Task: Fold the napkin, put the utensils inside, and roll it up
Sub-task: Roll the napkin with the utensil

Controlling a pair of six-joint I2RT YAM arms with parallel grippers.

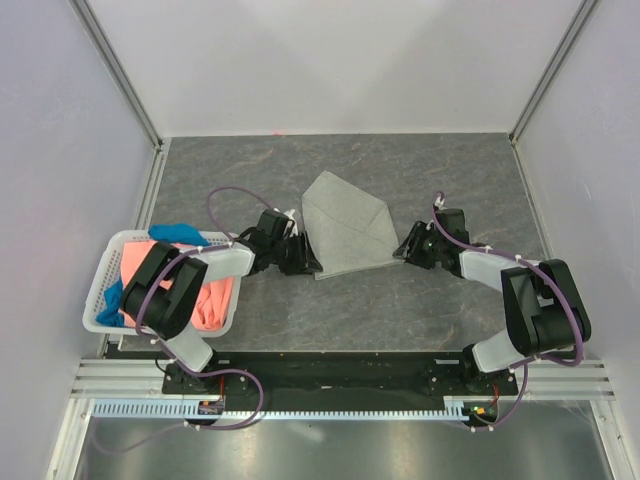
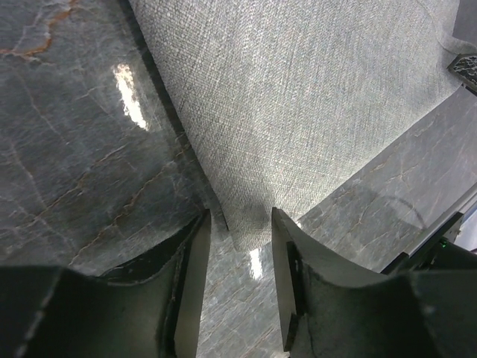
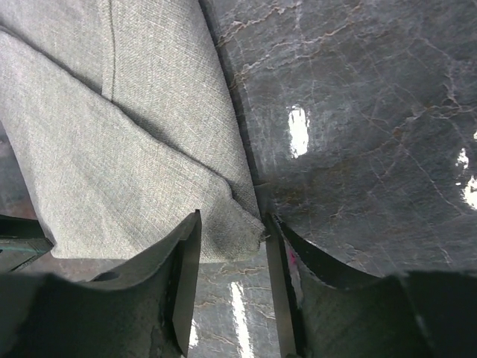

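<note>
The light grey napkin (image 1: 345, 225) lies folded on the dark marble table, pointed toward the back. My left gripper (image 1: 305, 258) is low at its near-left corner. In the left wrist view that napkin (image 2: 298, 112) corner reaches just between the open fingertips of the left gripper (image 2: 240, 224), unpinched. My right gripper (image 1: 403, 248) sits at the napkin's right corner. In the right wrist view the folded napkin (image 3: 112, 149) corner lies flat in the gap of the open right gripper (image 3: 231, 227). The utensils are out of view.
A white basket (image 1: 100, 285) stands at the left edge, under my left arm, holding a coral-orange cloth (image 1: 210, 300) and a blue cloth (image 1: 175, 233). White walls enclose the table on three sides. The arm bases and a metal rail run along the near edge.
</note>
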